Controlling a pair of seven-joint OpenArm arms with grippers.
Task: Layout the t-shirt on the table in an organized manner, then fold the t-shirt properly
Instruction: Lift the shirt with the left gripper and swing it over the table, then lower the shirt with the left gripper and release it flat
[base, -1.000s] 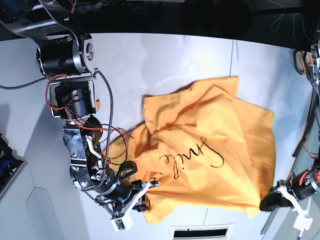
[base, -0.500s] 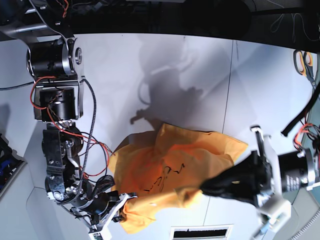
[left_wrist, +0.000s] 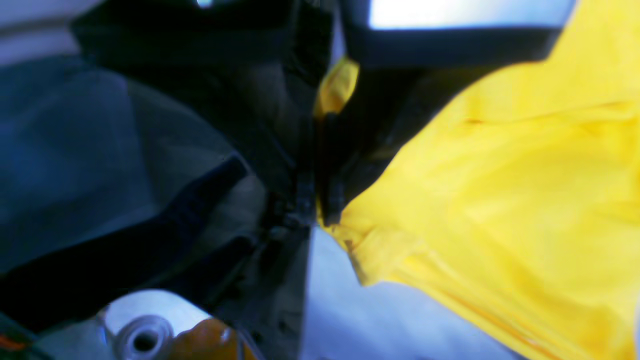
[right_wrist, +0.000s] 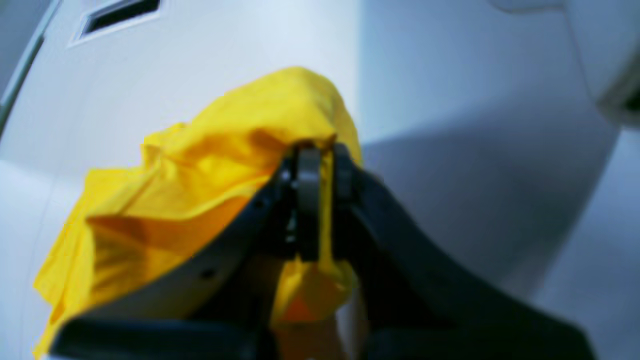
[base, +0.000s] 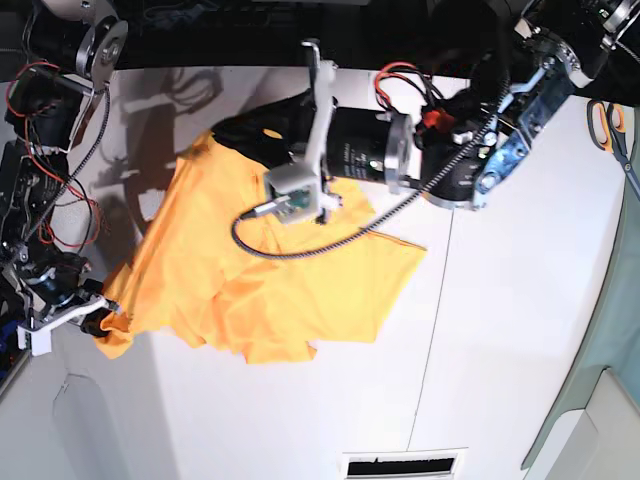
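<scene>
While the t-shirt (base: 250, 290) hangs stretched between both hands, laying-out looks only partly done and no fold has been made. The left hand (base: 245, 135), reaching across from the 2 o'clock side of the base view, is clamped on one edge of the cloth near 11 o'clock. The right hand (base: 95, 322) pinches a bunched corner at about 8 o'clock; its wrist view shows fabric squeezed between the closed fingers (right_wrist: 309, 190). The shirt sags rumpled over the left-centre of the counter (base: 520, 330), so it must yet be spread flat, smoothed, then folded. The counter is plain white with a dark seam and a vent slot (base: 405, 466) at 6 o'clock; scissors (base: 610, 125) lie at 2 o'clock.
</scene>
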